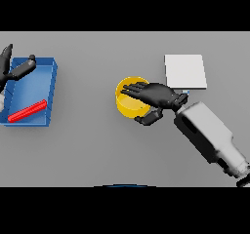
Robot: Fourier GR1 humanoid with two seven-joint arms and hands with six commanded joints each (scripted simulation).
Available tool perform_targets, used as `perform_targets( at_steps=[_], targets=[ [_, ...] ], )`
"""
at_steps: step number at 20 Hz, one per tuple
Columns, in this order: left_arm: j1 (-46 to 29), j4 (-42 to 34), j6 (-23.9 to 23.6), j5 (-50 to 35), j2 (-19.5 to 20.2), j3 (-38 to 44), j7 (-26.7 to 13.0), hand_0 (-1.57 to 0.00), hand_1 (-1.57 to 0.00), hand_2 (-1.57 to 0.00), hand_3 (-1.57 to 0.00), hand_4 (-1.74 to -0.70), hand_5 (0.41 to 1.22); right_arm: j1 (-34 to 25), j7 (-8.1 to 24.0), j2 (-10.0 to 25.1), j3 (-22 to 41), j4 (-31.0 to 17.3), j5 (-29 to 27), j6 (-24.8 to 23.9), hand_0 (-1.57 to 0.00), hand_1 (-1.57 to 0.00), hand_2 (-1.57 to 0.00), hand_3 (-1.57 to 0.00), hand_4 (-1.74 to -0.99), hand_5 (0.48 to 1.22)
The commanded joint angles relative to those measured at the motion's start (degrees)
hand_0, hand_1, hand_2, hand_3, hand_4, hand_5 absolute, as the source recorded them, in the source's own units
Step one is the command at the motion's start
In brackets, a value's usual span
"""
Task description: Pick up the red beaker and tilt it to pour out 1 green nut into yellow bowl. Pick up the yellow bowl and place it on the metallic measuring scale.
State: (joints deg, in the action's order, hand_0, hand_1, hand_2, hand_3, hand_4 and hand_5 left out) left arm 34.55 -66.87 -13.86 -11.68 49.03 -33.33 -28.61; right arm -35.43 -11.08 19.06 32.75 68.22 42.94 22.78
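— Where is the right hand (155, 95) sitting?

— It is reaching in from the right side and lying over the yellow bowl (128, 103), near the middle of the grey table (97, 145). Its fingers are stretching across the top of the bowl while the thumb is curling under at the bowl's near rim — but it is not yet gripping the bowl's right edge between them.

— And the metallic measuring scale (184, 71)?

— It is showing as a pale square plate just behind the right wrist, apart from the bowl.

— What about the red beaker (27, 110)?

— It is lying on its side in the blue tray (50, 82) at the far left, tilted diagonally. I cannot tell whether anything is inside it.

— The left hand (14, 68)?

— It is hovering at the tray's back left corner, fingers loosely extended and holding nothing.
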Motion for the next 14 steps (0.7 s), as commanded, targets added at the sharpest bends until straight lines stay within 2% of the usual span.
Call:
perform_targets(
  at_steps=[1, 2, 8, 11, 13, 14],
  targets=[
    [0.03, 0.18, 0.0, 0.06, -0.06, -0.04, -0.03, 0.0, 0.0, 0.0, 0.0, -0.8, 0.734, -0.47, -0.32, -0.13, 0.61, -0.66, 0.32, 0.55, 0.0, 0.0, 0.0, 0.0, -1.27, 0.678],
    [0.03, -0.24, -0.06, 0.0, 0.33, 0.15, 0.0, 0.0, 0.0, 0.0, 0.0, -0.8, 0.734, -0.82, -0.29, -0.56, 1.07, -2.05, 0.67, 0.68, 0.0, 0.0, 0.0, 0.0, -1.281, 0.674],
    [0.37, 0.26, -0.07, 0.02, 0.28, 0.34, -0.03, 0.0, 0.0, 0.0, 0.0, -0.8, 0.735, -2.39, -0.2, -0.56, 3.39, -3.48, 2.01, 3.54, 0.0, 0.0, 0.0, 0.0, -1.307, 0.69],
    [0.35, 0.55, 0.07, -0.03, 0.1, 0.26, -0.14, 0.0, 0.0, 0.0, 0.0, -0.79, 0.729, -3.11, 1.3, -1.0, 3.77, -3.52, 2.48, 4.16, 0.0, 0.0, 0.0, -0.01, -1.308, 0.729],
    [0.01, 0.14, 0.23, -0.11, 0.56, 0.39, 0.69, 0.0, 0.0, 0.0, 0.0, -0.79, 0.725, -4.25, 2.11, -1.21, 3.95, -5.39, 3.11, 4.26, -0.02, -0.04, -0.07, -0.09, -1.339, 0.784],
    [0.07, -0.3, 0.2, -0.18, 0.92, 0.51, 0.35, 0.0, 0.0, 0.0, 0.0, -0.79, 0.723, -4.18, 2.31, -1.61, 4.67, -5.69, 3.7, 4.09, -0.09, -0.11, -0.13, -0.16, -1.362, 0.82]
  ],
)
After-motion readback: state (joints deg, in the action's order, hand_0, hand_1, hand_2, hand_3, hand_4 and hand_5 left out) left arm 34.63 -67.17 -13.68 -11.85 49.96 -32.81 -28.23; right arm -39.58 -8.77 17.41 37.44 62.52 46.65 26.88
